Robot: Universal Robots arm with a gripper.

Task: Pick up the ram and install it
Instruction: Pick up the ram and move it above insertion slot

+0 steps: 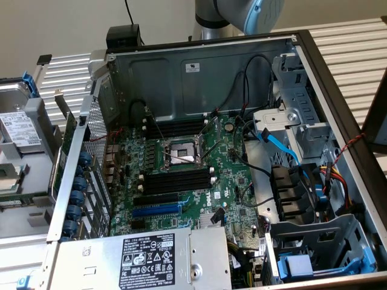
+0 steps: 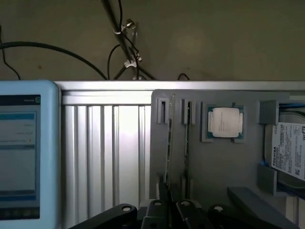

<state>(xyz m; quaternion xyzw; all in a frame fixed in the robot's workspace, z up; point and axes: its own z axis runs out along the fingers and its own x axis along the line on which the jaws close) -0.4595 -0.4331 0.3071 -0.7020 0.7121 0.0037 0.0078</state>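
Nearest us, the tool stands narrow, its dark fingers closed on the ram. The ram is held on edge above a slot of the grey holder, near the holder's edge beside the ribbed surface. Farther along the holder we see a processor in its own recess, then a hard drive labelled TOSHIBA. In the exterior view, the open computer case shows black memory slots and a power supply whose label we cannot read.
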